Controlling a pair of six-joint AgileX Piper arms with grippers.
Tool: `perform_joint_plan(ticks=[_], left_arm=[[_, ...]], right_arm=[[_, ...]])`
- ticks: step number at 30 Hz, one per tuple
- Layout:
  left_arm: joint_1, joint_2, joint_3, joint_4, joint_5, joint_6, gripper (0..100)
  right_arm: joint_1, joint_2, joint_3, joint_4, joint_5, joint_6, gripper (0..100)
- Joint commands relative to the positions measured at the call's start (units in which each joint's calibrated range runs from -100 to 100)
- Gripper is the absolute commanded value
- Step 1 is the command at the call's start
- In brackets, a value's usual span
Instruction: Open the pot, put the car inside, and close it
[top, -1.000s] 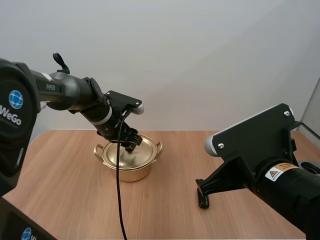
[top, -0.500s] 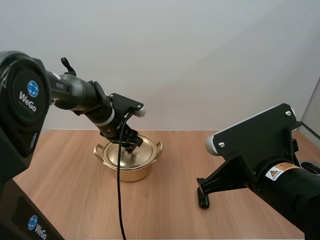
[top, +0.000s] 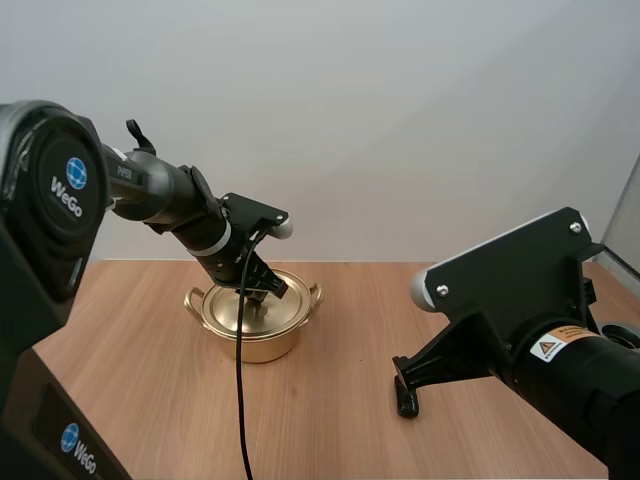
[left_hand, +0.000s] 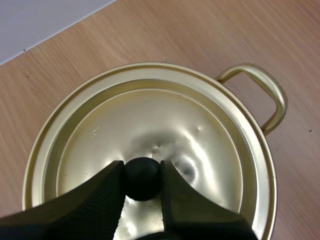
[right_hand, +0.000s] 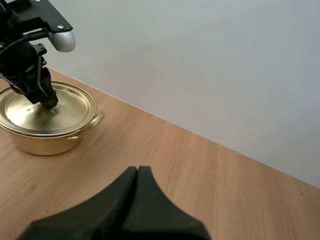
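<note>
Over the last second the left gripper (left_hand: 142, 175) has settled onto the lid (left_hand: 150, 120) - its two ribbed black fingers now pinch the round black knob (left_hand: 142, 181) at the lid's centre. The lid still sits flat on the pot (top: 248, 340), so opening has not begun; with this grip made, a straight lift looks next. The pot stands near the desk's (top: 330, 430) far edge, left of centre - thin brassy metal, polished, faintly dented around the knob, with looped handles (left_hand: 282, 97). The right gripper (right_hand: 137, 172), clenched on nothing, hangs high over the desk's right side.
</note>
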Motion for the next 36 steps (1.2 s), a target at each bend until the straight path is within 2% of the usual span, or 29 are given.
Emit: perform_joint_plan(ticks=[1, 5, 9, 17, 18, 21, 23, 24, 25, 28, 36], left_arm=[[-0.03, -2.2, -0.7, -1.1, 0.1, 0.0, 0], [-0.03, -9.3, -2.7, -3.5, 0.6, -0.1, 0], [0.85, -21.6, -5.1, -5.2, 0.8, -3.5, 0], [4.41, -47.7, -10.0, -5.6, -1.2, -8.1, 0], [4.78, -50.3, -10.9, -5.8, -1.6, -8.1, 0], [5.91, -55.8, -13.4, -5.9, -1.2, -9.6, 0], [6.68, -58.5, -14.8, -5.9, -0.3, -11.0, 0], [6.9, -59.3, -15.3, -5.9, 0.2, -11.7, 0], [7.16, -60.3, -15.7, -5.9, 0.8, -12.3, 0], [7.75, -62.3, -16.6, -5.9, 2.1, -12.5, 0], [7.74, -64.6, -16.6, -5.9, 7.6, -12.5, 0]], right_arm=[[0.0, 0.0, 0.0, 0.0, 0.0, -0.1, 0], [0.0, 1.3, 0.0, 0.0, -0.3, 0.2, 0], [0.0, 7.2, 0.6, -0.1, -1.9, 1.4, 0], [0.0, 28.4, -1.3, -1.3, 1.7, 1.4, 0], [0.0, 31.0, -2.1, -1.3, 2.4, 1.4, 10], [0.0, 37.2, -4.4, -0.1, 4.6, 2.1, 58], [0.0, 40.6, -5.4, 0.5, 5.0, 2.7, 86], [0.0, 42.3, -5.8, 0.5, 5.1, 3.3, 94], [0.0, 43.7, -5.9, 0.5, 5.4, 3.5, 95], [0.0, 48.8, -5.9, 0.5, 5.5, 3.5, 92], [0.0, 56.5, -5.9, 0.5, 4.1, 2.1, 91]])
